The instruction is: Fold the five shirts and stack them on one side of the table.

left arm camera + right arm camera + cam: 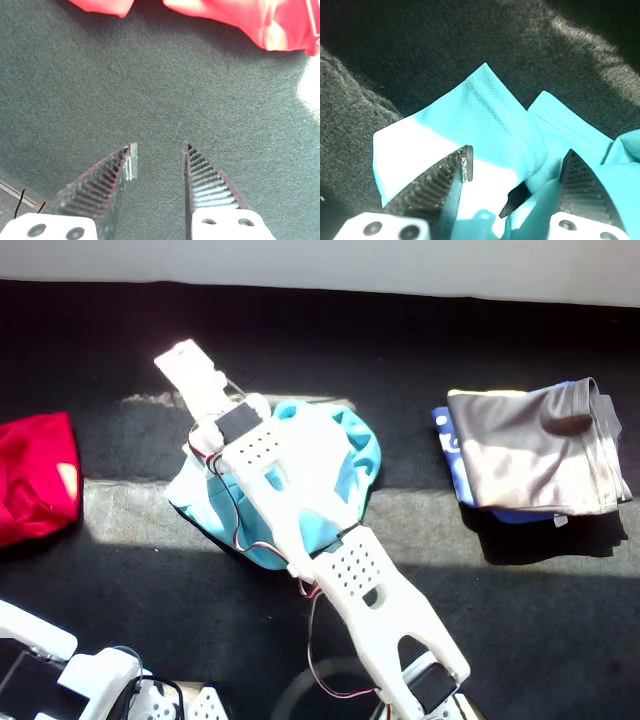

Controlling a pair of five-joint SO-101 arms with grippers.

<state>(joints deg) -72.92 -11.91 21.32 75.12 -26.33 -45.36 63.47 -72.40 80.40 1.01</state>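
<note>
My right pincer (518, 152) gapes wide over the turquoise shirt (355, 455) at the surface's (520, 620) middle, its arm hiding much of it; my left pincer (159, 147) stands parted near the red shirt (35, 475), cut off at the left edge.

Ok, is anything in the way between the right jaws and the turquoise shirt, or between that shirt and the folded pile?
Nothing visible. The right jaws stand open directly over the turquoise shirt, with no other thing between. From the shirt across to the folded pile, the high view shows just dark table cover.
</note>
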